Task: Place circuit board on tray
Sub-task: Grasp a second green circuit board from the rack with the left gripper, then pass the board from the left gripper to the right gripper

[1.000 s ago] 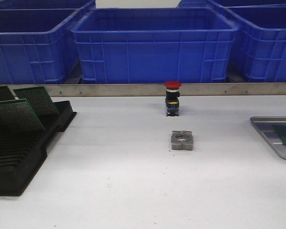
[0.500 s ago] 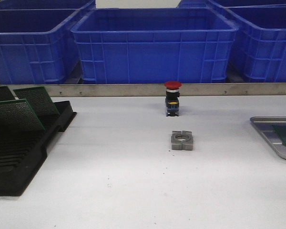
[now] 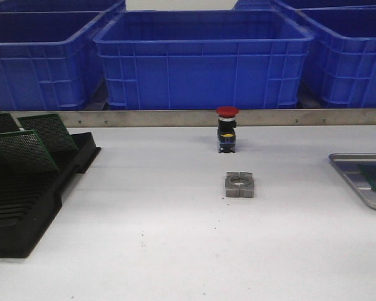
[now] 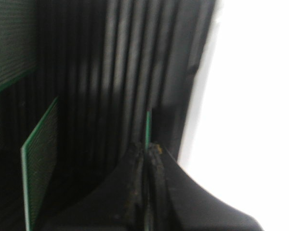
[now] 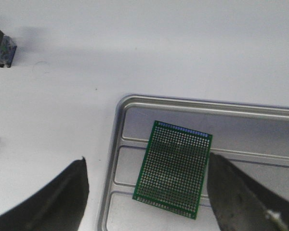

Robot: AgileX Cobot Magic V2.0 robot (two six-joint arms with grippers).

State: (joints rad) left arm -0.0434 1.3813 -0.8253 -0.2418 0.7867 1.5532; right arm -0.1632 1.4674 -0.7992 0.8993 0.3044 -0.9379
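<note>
**Right gripper spread above a tray holding a green board; left gripper pinched on a board edge in the rack**

Right wrist view: the right gripper (image 5: 147, 192) hangs with its two dark fingers (image 5: 62, 197) spread wide, holding nothing. Between them, below, lies the thin green rectangular perforated circuit board (image 5: 173, 168), flat and slightly skewed on the floor of the shallow grey metal tray with a raised rim and rounded corners (image 5: 116, 144). The board rests across the tray's pale ridges, near the tray's corner, and touches neither finger. A small dark block-shaped part (image 5: 1, 48) sits on the white table (image 5: 135, 48), well apart from the tray.

Left wrist view: the left gripper (image 4: 148, 154) has its fingers pressed together on the thin edge of a green board standing upright (image 4: 148, 127) in the black slotted plastic rack (image 4: 111, 72). Another green perforated board (image 4: 38, 159) stands tilted in a slot nearby, and a third shows at the rack's far side. The picture is blurred.

Front view: a dark bit of the right gripper shows at the right edge. The rack stands at the left with green boards leaning in it. At the right edge the tray lies on the table, a green board just visible inside. Between them stand a red-capped black push-button switch (image 3: 227, 128) and, nearer, a grey square metal block with a round hole (image 3: 239, 184). Behind the table, a row of large blue plastic crates (image 3: 200, 63); I cannot tell what is in them.
</note>
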